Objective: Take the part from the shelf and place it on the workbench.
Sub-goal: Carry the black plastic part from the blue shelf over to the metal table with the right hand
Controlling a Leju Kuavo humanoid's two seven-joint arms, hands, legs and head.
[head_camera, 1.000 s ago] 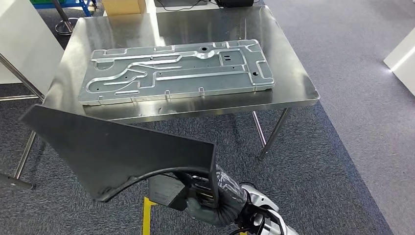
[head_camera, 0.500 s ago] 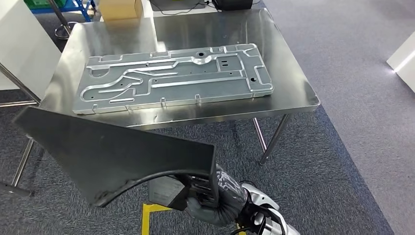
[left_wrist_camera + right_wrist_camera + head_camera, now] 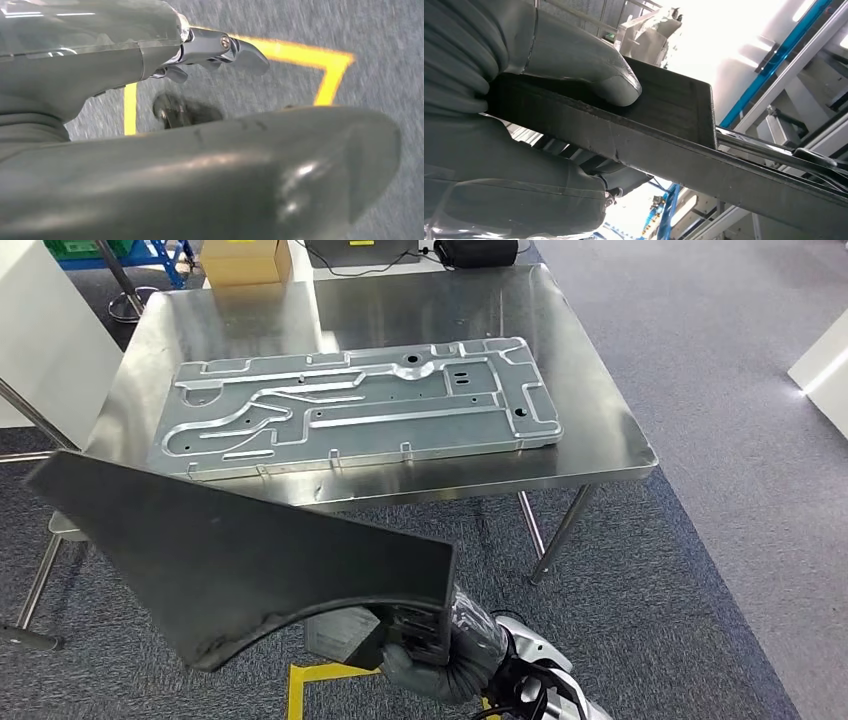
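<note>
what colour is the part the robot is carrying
Dark grey, almost black, matte: the curved panel gripped by the right hand. Clearest in the head view.

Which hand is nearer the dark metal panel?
Right. The right hand grips the dark metal panel at its near edge; the left hand hangs over the floor, holding nothing.

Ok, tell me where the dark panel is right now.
In the head view the dark panel is held low and in front of the workbench, over the carpet, gripped at its near corner by the right robot hand.
</note>
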